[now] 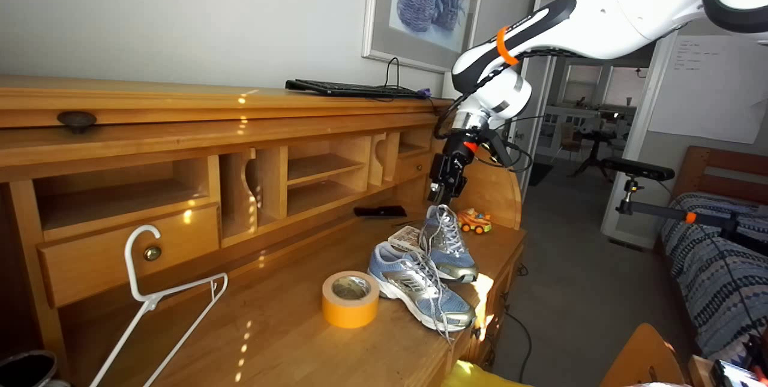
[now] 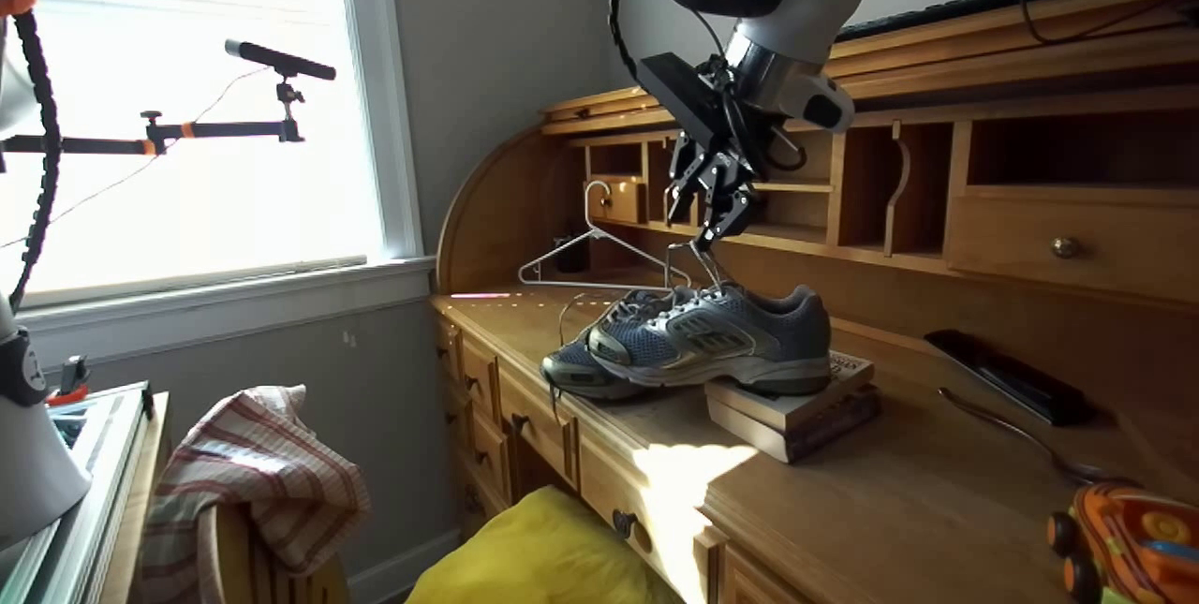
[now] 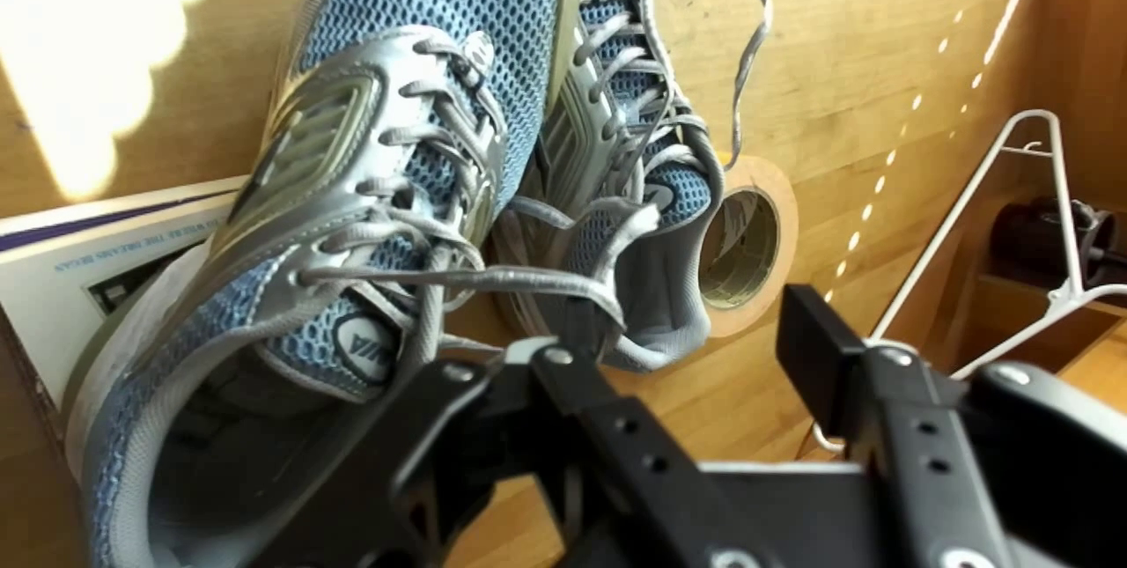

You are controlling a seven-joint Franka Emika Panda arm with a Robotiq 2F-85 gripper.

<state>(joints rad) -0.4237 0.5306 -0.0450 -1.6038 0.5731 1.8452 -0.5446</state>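
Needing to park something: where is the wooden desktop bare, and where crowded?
Bare wood lies between the white plastic hanger and orange tape roll; another patch between stacked pale-paged books and orange toy car. Crowded: around the blue-silver mesh sneakers, one heel on the books, black gripper above.

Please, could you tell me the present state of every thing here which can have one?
Claw: open; contact with the loose lace unclear
Books: closed, stacked
Raised shoe: heel on the books, untied
Lower shoe: upright, untied
Tape roll: lying flat
Hanger: upright, hook at the top
Toy car: standing on its wheels
Small drawer nearer the toy car: shut
Roll-top desk: open
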